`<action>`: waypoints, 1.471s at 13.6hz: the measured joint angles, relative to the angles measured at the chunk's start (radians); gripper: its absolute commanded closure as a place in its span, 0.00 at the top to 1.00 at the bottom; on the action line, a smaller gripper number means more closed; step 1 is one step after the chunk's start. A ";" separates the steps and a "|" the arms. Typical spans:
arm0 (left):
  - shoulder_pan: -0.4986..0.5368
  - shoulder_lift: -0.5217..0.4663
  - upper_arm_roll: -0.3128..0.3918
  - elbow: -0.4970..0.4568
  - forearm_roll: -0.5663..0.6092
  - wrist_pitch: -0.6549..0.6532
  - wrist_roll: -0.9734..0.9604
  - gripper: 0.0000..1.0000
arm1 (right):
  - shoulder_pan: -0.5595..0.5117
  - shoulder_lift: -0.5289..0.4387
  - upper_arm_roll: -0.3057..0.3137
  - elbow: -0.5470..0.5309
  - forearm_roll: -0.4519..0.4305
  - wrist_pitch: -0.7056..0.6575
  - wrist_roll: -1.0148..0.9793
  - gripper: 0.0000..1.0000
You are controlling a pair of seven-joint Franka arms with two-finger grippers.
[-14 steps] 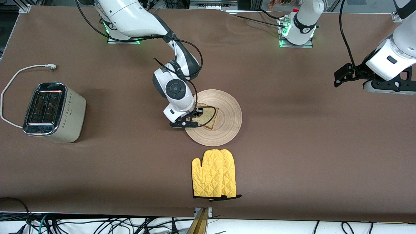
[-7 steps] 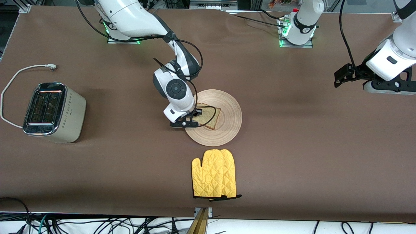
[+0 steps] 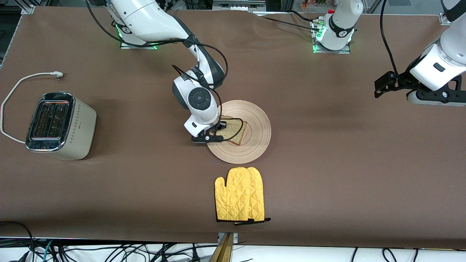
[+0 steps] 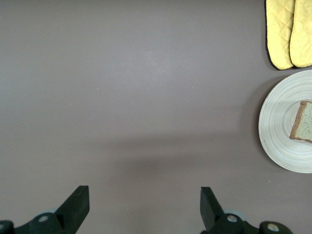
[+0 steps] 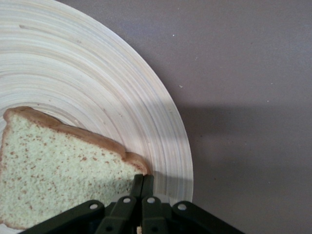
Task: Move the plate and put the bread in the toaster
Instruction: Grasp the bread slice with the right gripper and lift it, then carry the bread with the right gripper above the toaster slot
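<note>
The light-wood plate (image 3: 255, 147) lies mid-table with the bread (image 3: 235, 131) flat on it. My right gripper (image 3: 214, 137) is low over the plate's rim toward the right arm's end. In the right wrist view its fingers are shut together (image 5: 142, 181), tips touching the corner crust of the bread (image 5: 53, 165) on the plate (image 5: 97, 78). The cream toaster (image 3: 60, 125) stands at the right arm's end, both slots empty. My left gripper (image 3: 380, 87) waits open above the table at the left arm's end; its view (image 4: 144, 204) shows the plate (image 4: 278, 122) and the bread (image 4: 304, 122) far off.
Yellow oven mitts (image 3: 239, 199) lie nearer to the front camera than the plate and also show in the left wrist view (image 4: 287, 29). The toaster's white cord (image 3: 22, 82) loops on the table beside it.
The bread has slid a little across the plate toward the left arm's end, with my shut right gripper against its corner. The left arm has barely moved.
</note>
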 measured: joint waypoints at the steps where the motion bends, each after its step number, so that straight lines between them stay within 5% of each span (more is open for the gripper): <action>1: 0.000 0.000 0.000 0.001 0.000 0.000 0.000 1.00 | 0.000 -0.001 -0.001 0.012 -0.001 -0.019 0.000 0.00; 10: 0.000 0.012 0.000 0.016 0.000 0.001 0.000 1.00 | -0.006 -0.033 -0.042 0.274 -0.028 -0.464 -0.062 0.00; 20: 0.000 0.013 0.000 0.018 0.000 0.001 0.000 1.00 | -0.011 -0.176 -0.183 0.298 -0.098 -0.755 -0.333 0.00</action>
